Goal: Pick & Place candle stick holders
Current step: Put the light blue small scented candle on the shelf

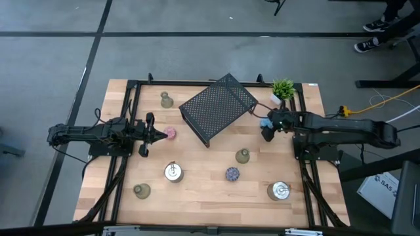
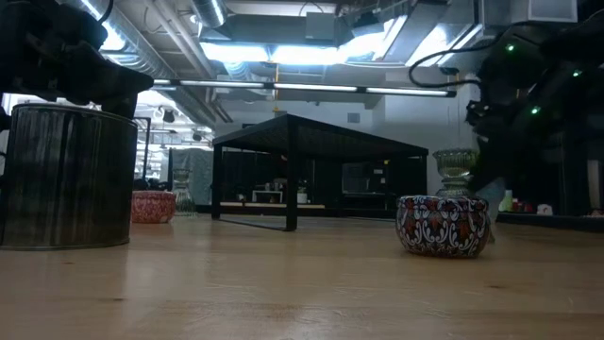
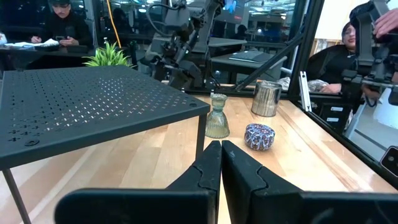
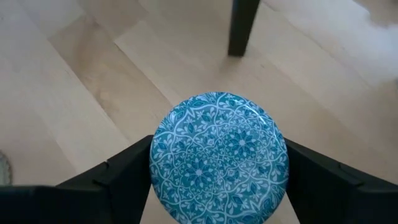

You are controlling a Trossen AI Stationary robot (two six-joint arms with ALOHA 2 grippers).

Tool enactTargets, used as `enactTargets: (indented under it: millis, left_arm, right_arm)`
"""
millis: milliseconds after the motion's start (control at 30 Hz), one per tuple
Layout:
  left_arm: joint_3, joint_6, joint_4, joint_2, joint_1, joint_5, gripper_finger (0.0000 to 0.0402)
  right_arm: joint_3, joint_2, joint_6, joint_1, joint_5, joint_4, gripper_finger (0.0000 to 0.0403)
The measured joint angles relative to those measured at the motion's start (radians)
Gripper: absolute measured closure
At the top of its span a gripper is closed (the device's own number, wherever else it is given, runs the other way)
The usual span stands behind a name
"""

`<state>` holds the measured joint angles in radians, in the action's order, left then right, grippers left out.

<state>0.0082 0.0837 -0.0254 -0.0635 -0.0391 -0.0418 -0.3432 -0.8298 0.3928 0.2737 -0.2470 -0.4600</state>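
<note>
The right gripper point(image 4: 219, 171) held the blue candle holder point(image 4: 219, 157) between its two fingers, above the table point(image 1: 210, 190) near the black rack point(image 1: 218, 107). The left gripper point(image 1: 159, 134) was fully closed, empty, just beside the pink holder point(image 1: 170, 134).

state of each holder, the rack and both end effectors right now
left end effector: shut, empty
right end effector: shut on blue holder
pink holder: upright on table
purple holder: on table
wire rack: standing
</note>
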Motion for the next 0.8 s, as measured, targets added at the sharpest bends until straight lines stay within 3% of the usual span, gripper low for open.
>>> enactTargets:
  millis: [300,800]
  left_arm:
    - [0.0,0.0,0.0,0.0,0.0,0.0,0.0395]
    - [0.0,0.0,0.0,0.0,0.0,0.0,0.0394]
  right_arm:
    - [-0.087,0.082,0.019,0.001,-0.022,-0.163,0.0093]
    - [-0.305,0.086,0.019,0.0,-0.031,-0.313,0.0093]
